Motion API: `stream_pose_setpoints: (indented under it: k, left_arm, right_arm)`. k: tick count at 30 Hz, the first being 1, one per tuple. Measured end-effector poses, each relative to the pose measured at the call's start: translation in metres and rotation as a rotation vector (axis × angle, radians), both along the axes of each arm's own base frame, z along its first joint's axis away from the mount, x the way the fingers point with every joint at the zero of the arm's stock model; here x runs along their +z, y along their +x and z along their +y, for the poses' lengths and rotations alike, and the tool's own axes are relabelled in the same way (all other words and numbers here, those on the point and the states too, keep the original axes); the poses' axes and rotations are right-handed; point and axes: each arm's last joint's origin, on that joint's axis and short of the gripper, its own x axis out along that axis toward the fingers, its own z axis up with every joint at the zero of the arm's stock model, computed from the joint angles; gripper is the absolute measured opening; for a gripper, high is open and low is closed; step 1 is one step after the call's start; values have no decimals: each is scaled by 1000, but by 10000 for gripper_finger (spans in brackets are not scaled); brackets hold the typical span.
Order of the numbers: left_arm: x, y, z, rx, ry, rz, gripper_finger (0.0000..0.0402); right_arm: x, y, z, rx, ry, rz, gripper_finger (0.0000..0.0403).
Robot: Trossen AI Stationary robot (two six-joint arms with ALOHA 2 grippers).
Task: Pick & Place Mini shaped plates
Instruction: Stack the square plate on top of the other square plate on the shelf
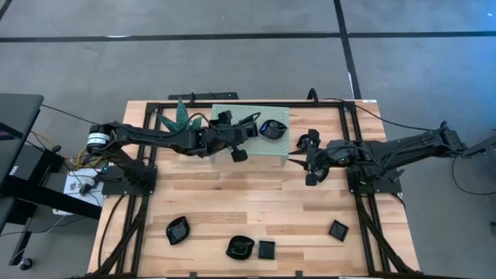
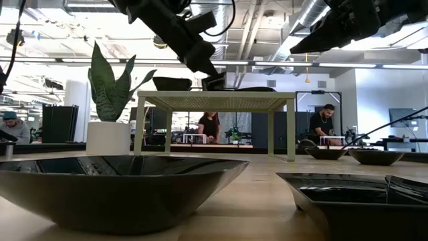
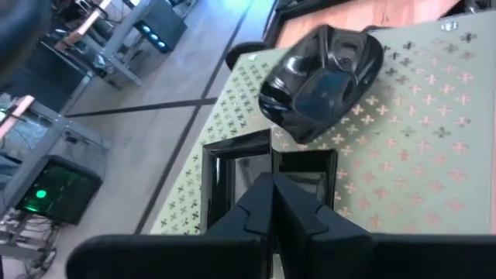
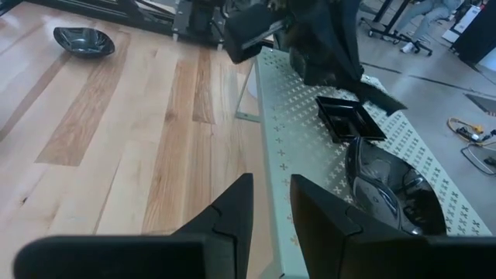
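My left gripper reaches from the table's left over the pale green perforated stand, its fingers shut on a square black mini plate that is tilted at the stand top. A lobed glossy black plate rests on the stand just beyond it. My right gripper is open and empty, hovering off the stand's right end. Several more black plates lie near the table's near edge: a lobed one, a wavy one and two square ones. My left gripper has the square plate by its rim, pinched between the two closed fingers, which slant down from the table's left. The plate's underside is tilted, not flat on the stand top. The fingers hide the exact spot of contact.
A potted green plant stands left of the stand, close under the left arm. Bare wood lies between the stand and the near plates. In the low view two plates fill the foreground. People sit in the room behind.
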Motion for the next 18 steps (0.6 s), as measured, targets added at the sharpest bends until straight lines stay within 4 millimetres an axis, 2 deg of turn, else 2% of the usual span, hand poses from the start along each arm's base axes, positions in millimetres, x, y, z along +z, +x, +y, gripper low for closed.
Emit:
stream_pose_setpoints:
  k: [18]
  left_arm:
    - [3,-1,-3,-24,-26,-17,37]
  right_arm:
    - [-1,-1,0,-1,0,16,82]
